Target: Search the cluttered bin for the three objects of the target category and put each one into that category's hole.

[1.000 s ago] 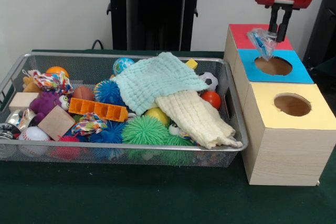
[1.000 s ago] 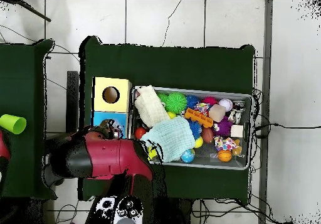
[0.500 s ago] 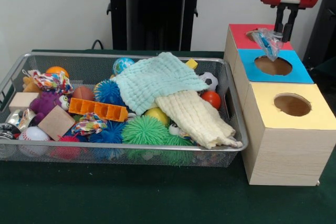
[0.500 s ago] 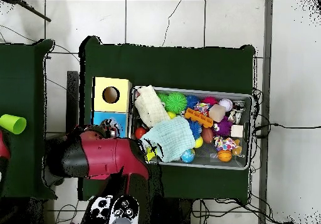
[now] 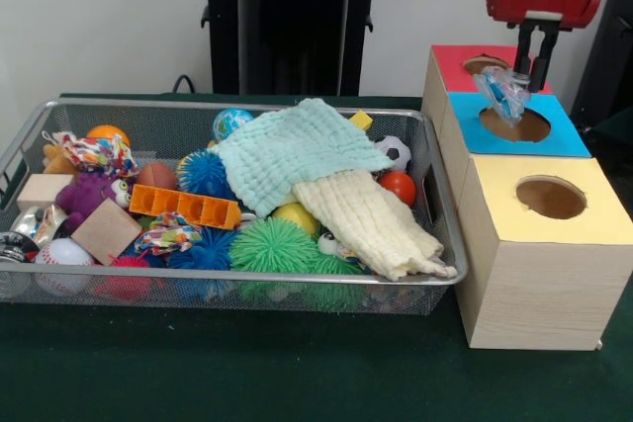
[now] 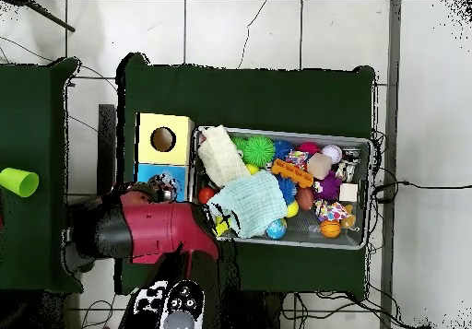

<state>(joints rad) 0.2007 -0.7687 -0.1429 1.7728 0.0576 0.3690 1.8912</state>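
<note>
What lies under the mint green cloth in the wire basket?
Under the mint green waffle cloth, a cream yellow cloth and a yellow ball stick out. A blue spiky ball sits beside its edge. Anything deeper is covered.

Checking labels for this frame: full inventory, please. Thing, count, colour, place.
Wire bin: 1, silver, on green table.
Cloths: 2, mint over cream, bin's right half.
Spiky balls: several, green and blue, bin middle.
Orange block: 1, bin middle.
Wooden blocks: 2, tan, bin left.
Purple plush: 1, bin left.
Other balls: several, mixed colours, scattered.
Boxes with holes: 3, red, blue, yellow, right of bin.
Crinkly clear-blue wrapper: 1, above blue box's hole.
Gripper: 1, red and black, fingers holding wrapper.
</note>
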